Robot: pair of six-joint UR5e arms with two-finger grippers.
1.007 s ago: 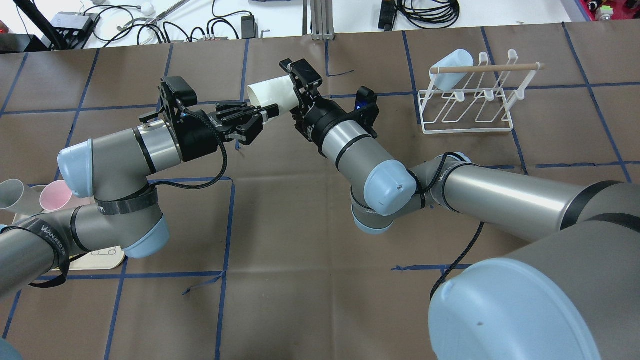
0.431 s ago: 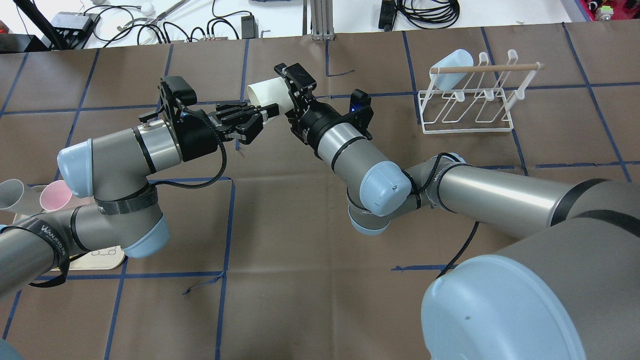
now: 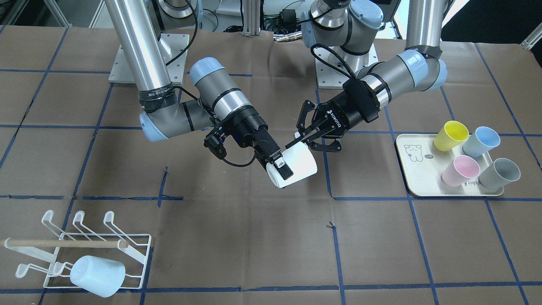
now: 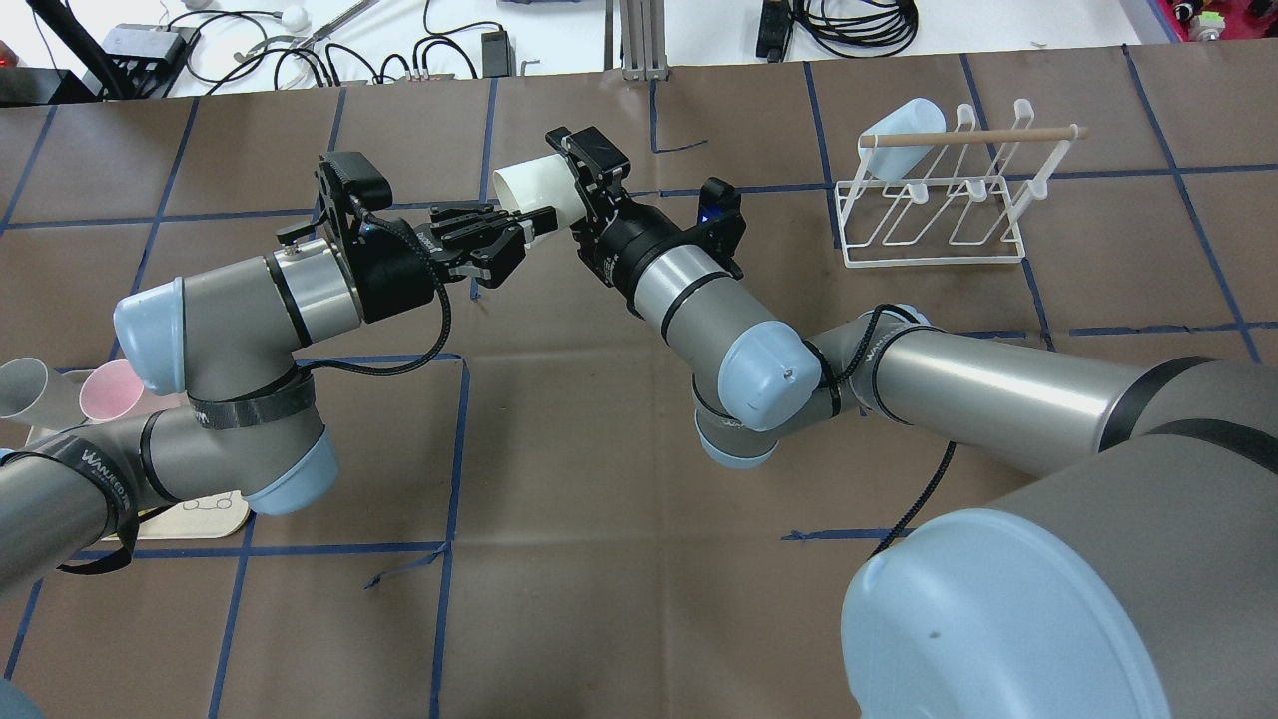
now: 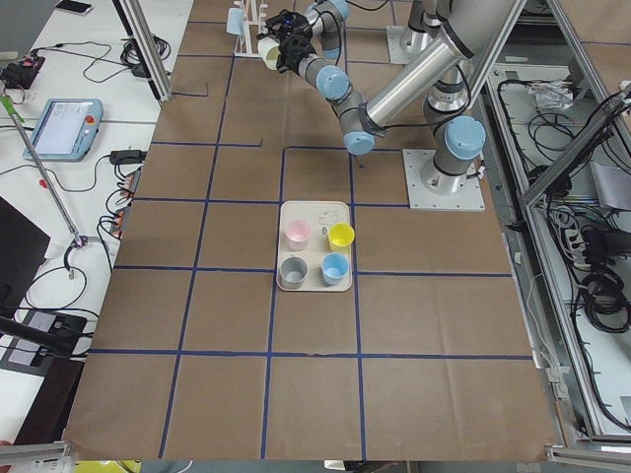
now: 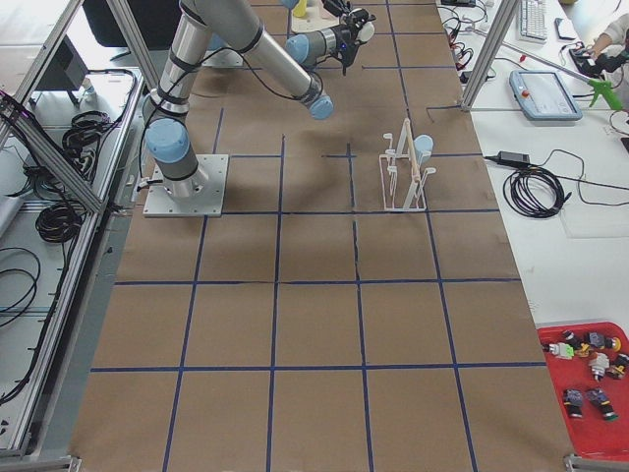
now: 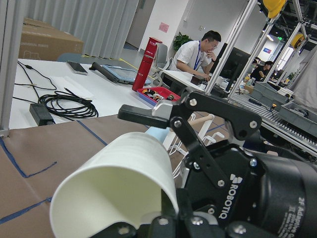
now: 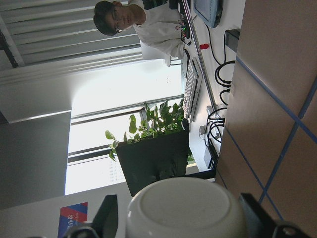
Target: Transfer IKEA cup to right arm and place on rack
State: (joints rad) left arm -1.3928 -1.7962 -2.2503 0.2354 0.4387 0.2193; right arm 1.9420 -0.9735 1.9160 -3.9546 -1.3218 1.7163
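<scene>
**Inspector:** Position of the white cup (image 4: 529, 185)?

**Assistant:** Held in the air over the middle of the tabletop (image 3: 254, 254), lying on its side between the two arms. Its mouth faces the left wrist camera and its base faces the right wrist camera.

**Inspector:** Left gripper (image 4: 529, 228)?

**Assistant:** Jaws pinched on the cup's wall at the rim, one finger inside the mouth and one outside. The grip is confirmed in the front-facing view.

**Inspector:** Right gripper (image 4: 581, 188)?

**Assistant:** Jaws spread, one finger on either side of the cup's base end. The right wrist view shows a thin gap between one finger and the cup. No clamping observed.

**Inspector:** The rack (image 4: 934, 262)?

**Assistant:** Standing on the tabletop, well apart from the cup, on the right arm's side. A wooden dowel (image 4: 978, 135) runs across its top. One light-blue cup (image 4: 904, 130) sits tilted on an end prong, and the other prongs are bare.

**Inspector:** Other items?

**Assistant:** A cream tray (image 3: 413, 178) with a bear drawing lies on the left arm's side. It carries four cups, all standing upright: yellow (image 3: 451, 135), blue (image 3: 480, 142), pink (image 3: 460, 170) and grey (image 3: 499, 173).
</scene>
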